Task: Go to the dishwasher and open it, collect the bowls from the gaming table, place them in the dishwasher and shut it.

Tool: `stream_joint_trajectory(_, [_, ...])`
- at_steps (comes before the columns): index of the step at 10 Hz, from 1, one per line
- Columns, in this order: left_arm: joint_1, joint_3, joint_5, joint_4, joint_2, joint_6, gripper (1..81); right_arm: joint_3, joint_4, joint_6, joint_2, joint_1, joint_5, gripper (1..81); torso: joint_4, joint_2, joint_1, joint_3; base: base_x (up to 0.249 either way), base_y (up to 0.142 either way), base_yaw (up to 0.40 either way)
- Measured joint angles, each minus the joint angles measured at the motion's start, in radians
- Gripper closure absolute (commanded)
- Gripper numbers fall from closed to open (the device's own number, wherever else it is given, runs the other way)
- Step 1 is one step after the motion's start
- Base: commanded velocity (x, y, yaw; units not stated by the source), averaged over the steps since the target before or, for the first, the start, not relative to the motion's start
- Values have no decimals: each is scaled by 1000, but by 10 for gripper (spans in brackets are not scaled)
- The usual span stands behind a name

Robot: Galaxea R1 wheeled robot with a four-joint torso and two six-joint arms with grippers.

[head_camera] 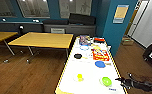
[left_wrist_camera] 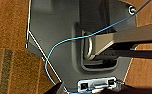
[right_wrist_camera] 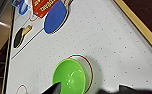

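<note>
Nearest to us, at about four o'clock in the head view, our right gripper [head_camera: 122,80] reached in over the yellow edge of the gaming table [head_camera: 89,72]. Its dark fingers looked spread apart and held nothing. The green bowl [head_camera: 106,81] sat on the white top just beside the gripper, on its nine o'clock side — close, but not touching as far as we could tell. In the right wrist view the same green bowl [right_wrist_camera: 70,77] lay upright inside a red circle printed on the table, with two dark fingertips [right_wrist_camera: 53,88] showing apart at the near edge, one of them over the bowl's rim.

Further toward nine o'clock from the green bowl stood a yellow bowl [head_camera: 79,77], well apart from the gripper. Beyond these, toward twelve o'clock, lay a blue paddle [head_camera: 100,64], then a red box [head_camera: 100,55] and a black paddle [head_camera: 77,56], and at the far end some more colourful items we could not make out.

Off the table at ten o'clock stood a wooden table [head_camera: 43,40] on the wood floor.

In the left wrist view a blue cable [left_wrist_camera: 67,43] crossed the robot's grey body — whether the left gripper was open we could not tell.
</note>
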Motion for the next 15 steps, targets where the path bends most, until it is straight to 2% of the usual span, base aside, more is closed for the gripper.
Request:
stream_joint_trajectory(3, [-1, 0, 0, 0, 0, 0, 10, -45, 1, 1, 38, 6, 1, 10, 0, 0, 0, 0, 0, 0, 0])
stream_joint_trajectory(5, [-1, -9, -1, 0, 3, 0, 10, -101, 18, 1, 98, 1, 10, 10, 0, 0, 0, 0, 0, 0, 0])
stream_joint_trajectory(8, [-1, -24, -2, -1, 8, 0, 10, -169, 28, 4, 156, -51, 9, 10, 0, 0, 0, 0, 0, 0, 0])
stream_joint_trajectory(12, [-1, -24, 0, -1, 8, 0, 10, -230, 39, 4, 174, -49, 10, 10, 0, 0, 0, 0, 0, 0, 0])
stream_joint_trajectory(15, [-1, -24, -1, -3, 8, 0, 10, -265, 43, 4, 220, -46, 9, 10, 0, 0, 0, 0, 0, 0, 0])
